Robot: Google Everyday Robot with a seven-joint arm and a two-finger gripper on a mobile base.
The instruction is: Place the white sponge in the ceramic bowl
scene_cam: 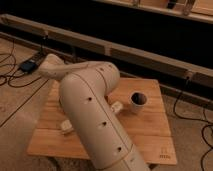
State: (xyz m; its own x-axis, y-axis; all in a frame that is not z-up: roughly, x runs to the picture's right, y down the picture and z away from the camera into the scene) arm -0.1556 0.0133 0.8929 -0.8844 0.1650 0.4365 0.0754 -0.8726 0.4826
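The white sponge [66, 126] lies on the wooden table [150, 135] near its front left, just left of my arm. My big white arm [95, 120] rises from the bottom middle and bends at an elbow [50, 66] over the table's far edge, near its middle. The green ceramic bowl is hidden behind the arm. My gripper is also hidden behind the arm, somewhere over the left half of the table.
A small white cup with a dark inside [138, 100] stands right of the middle of the table. A small pale piece [116, 106] shows at the arm's right edge. Cables and a dark box [27, 65] lie on the floor at left. A low rail runs behind the table.
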